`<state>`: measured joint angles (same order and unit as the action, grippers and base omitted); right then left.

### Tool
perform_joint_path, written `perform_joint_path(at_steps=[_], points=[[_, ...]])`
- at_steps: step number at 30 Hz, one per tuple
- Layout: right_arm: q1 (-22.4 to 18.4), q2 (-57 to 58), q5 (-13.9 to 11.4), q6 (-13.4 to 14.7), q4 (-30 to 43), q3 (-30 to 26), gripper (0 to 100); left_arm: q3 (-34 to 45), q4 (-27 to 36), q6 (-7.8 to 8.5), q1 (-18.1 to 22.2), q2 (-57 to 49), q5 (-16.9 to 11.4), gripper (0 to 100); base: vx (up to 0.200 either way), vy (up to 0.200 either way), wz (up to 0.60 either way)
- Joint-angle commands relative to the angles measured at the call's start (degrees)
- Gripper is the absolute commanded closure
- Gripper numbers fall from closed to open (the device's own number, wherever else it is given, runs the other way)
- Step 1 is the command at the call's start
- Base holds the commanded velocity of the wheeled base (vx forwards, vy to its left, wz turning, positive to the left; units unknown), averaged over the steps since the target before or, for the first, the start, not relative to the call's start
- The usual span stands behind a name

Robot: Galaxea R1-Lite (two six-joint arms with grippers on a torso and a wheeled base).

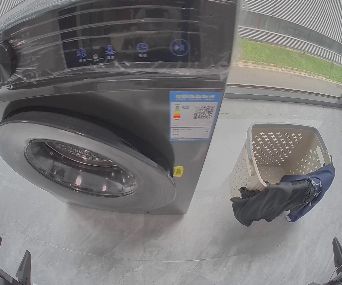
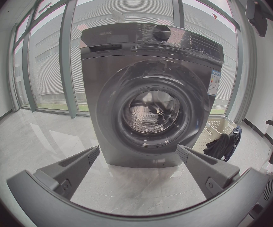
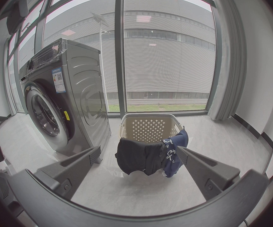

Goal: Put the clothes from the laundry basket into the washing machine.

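Left tool (image 1: pixel 9 258): fingers spread wide, nothing between them. It sits low at the near left, above the floor (image 1: pixel 171 242), facing the washing machine (image 1: pixel 111 111).

Right tool (image 3: pixel 138 148): fingers also spread wide, nothing held. It sits low at the near right, facing the laundry basket (image 1: pixel 254 139).

Washing machine: grey front-loader standing on the floor, its control panel wrapped in clear film. The round door (image 1: pixel 80 167) looks shut, and the drum shows through the glass.

Laundry basket: cream, perforated, upright on the floor to the right of the machine and apart from it, near the window.

Clothes: a black garment (image 1: pixel 270 202) is draped over the basket's near rim, hanging down the outside. A dark blue garment (image 1: pixel 321 179) with a white pattern lies over the same rim just to its right, touching the black one. Whether anything lies at the bottom of the basket cannot be told.

Both tools are well apart from the basket and the clothes.
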<state>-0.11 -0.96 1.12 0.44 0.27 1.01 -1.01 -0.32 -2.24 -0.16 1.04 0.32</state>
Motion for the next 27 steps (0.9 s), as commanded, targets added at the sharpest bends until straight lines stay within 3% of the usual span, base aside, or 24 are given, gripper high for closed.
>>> perform_joint_path(at_steps=[1, 9, 13, 21, 27], points=[[0.0, 0.4, 0.0, 0.0, 0.0, -0.9, 0, 1.0, 0.0, -0.13, 0.0, -1.0, 0.0, 0, 0.0, 0.2, 0.0], [0.0, 0.4, 0.0, 0.0, 0.0, -0.9, 0, 1.0, 0.0, -0.13, 0.0, -1.0, 0.0, 0, 0.0, 0.2, 0.0], [0.0, 0.4, -0.1, -0.1, 0.0, -0.9, 0, 1.0, 0.0, -0.04, 0.0, -1.0, 0.0, 0, 0.0, 0.0, 0.0], [0.0, 0.4, -0.1, -0.1, 0.0, -0.9, 0, 1.0, 0.0, -0.04, 0.0, -1.0, 0.0, 0, 0.0, 0.0, -0.45], [0.0, 0.4, -0.1, -0.1, 0.0, -0.9, 0, 1.0, 0.0, -0.04, 0.0, -1.0, 0.0, 0, 0.0, 0.2, 0.0]])
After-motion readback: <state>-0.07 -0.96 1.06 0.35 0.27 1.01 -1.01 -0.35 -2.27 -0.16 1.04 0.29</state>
